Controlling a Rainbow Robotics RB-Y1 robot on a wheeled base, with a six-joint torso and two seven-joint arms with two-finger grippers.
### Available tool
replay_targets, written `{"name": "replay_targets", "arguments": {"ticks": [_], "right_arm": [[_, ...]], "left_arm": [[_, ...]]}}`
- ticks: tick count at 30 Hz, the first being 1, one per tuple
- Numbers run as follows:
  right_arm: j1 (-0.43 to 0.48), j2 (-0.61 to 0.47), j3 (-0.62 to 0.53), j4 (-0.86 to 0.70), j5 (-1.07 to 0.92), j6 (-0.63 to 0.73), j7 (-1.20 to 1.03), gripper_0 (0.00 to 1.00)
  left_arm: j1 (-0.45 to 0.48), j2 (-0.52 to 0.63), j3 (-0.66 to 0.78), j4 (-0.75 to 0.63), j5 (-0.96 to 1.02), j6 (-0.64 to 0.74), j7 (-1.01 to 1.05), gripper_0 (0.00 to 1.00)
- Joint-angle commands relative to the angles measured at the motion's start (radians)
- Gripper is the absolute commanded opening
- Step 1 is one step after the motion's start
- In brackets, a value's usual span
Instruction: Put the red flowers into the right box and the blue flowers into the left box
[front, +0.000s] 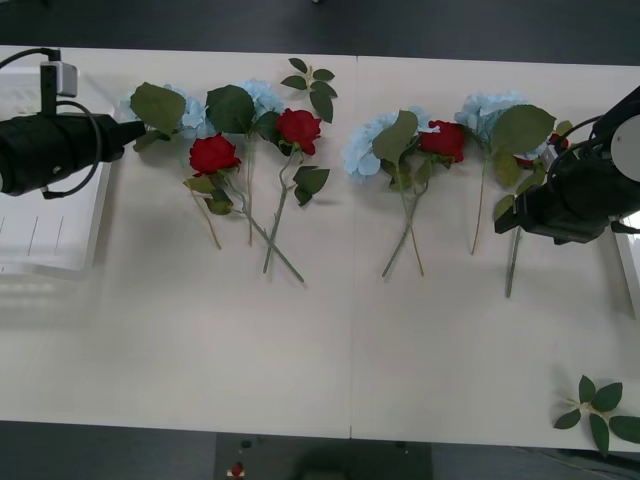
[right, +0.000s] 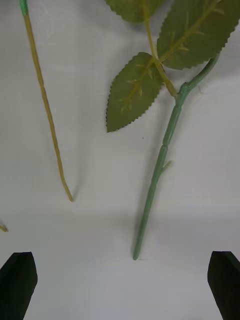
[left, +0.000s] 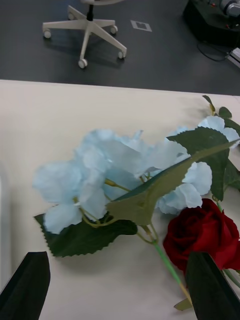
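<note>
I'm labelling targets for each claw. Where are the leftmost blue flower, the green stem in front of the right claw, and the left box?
Leftmost blue flower (left: 95, 172): left wrist view, on its pale petals.
Green stem (right: 157, 172): right wrist view, mid-stem.
Left box (front: 45, 225): front view, on its ribbed base.

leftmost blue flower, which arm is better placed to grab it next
Left. The left gripper is open right at the leftmost blue flower, its head just ahead of the fingers, with the left box beside that arm. The right gripper is open over a green stem at the table's far right.
</note>
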Motion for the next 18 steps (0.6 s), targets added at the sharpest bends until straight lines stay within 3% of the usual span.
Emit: {"name": "replay_targets", "arguments": {"ticks": [1,8,18], "right_arm": [[-0.038,-0.004,-0.028,0.004,0.015,0.035,-0.010,1.00],[-0.038,0.009,-0.106,0.027,0.077,0.100,0.005,1.00],[-0.038,0.109,-0.135,0.158,0.248,0.035,0.107,1.00]], "left_arm": [[-0.089,-0.027,-0.091,0.040,0.003,-0.007,0.073,0.79],[-0.139,-0.040,-0.202,0.055,0.057,-0.007,0.077,0.79],[-0.155,-0.079,-0.236,0.084,0.058,-0.009,0.079,0.79]]}}
